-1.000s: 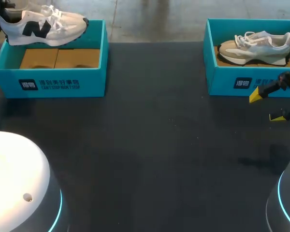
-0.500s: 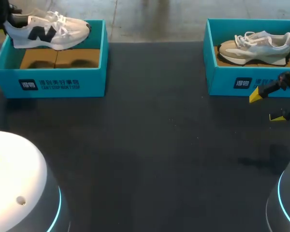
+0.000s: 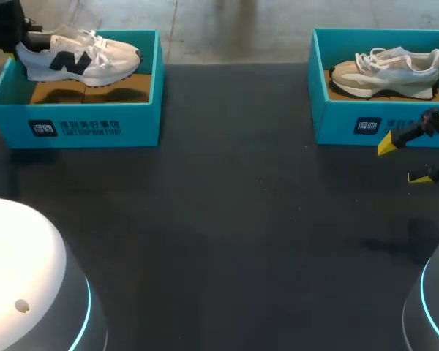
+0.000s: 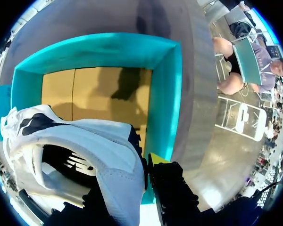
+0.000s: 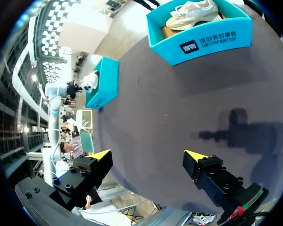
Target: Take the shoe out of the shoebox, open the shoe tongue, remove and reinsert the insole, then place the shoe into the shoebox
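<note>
Teal card forms the left shoebox [image 3: 80,128], and over its open top the left end effector [image 3: 14,45] grips the white shoe [image 3: 77,58] by the heel. In the left wrist view the left end effector [image 4: 137,181] has 1 finger inside the heel collar and the other, yellow-tipped, outside it, so both fingers press on the white shoe [image 4: 85,141] from 2 sides. The shoe stretches away from those fingers with its toe towards the far wall of the left shoebox [image 4: 162,94], its sole above the brown cardboard floor [image 4: 99,89], where its shadow falls. The right end effector [image 3: 404,161] hangs over the dark worktop [image 3: 227,219] with its fingers spread wide and nothing between them. Just ahead of the right end effector [image 5: 148,155] stands the right shoebox [image 5: 203,44], also teal, with a beige shoe [image 5: 191,14] lying inside it on its sole.
</note>
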Tool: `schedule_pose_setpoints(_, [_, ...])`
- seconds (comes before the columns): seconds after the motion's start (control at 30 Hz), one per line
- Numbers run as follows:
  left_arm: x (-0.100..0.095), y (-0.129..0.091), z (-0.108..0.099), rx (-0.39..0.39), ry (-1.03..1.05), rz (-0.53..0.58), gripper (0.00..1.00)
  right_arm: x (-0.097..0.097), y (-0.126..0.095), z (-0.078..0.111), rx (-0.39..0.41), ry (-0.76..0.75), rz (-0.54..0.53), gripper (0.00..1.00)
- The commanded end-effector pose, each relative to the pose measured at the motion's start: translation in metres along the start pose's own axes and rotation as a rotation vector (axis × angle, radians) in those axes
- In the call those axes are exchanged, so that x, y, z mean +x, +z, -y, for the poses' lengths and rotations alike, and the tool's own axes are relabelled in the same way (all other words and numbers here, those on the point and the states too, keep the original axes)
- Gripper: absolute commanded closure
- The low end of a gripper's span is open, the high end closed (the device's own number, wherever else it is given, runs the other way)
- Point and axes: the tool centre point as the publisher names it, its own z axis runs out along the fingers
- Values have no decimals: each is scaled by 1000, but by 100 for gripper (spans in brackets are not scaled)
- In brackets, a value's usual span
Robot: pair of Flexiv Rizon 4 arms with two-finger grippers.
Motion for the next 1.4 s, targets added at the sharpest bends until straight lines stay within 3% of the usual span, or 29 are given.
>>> schedule_pose_setpoints(0.03, [0, 11, -7, 4, -2, 0, 100, 0, 1, 0, -1, 2, 4, 0])
schedule_pose_setpoints(1.4, [-12, 45, 13, 65, -18, 24, 100, 0, 1, 0, -1, 2, 4, 0])
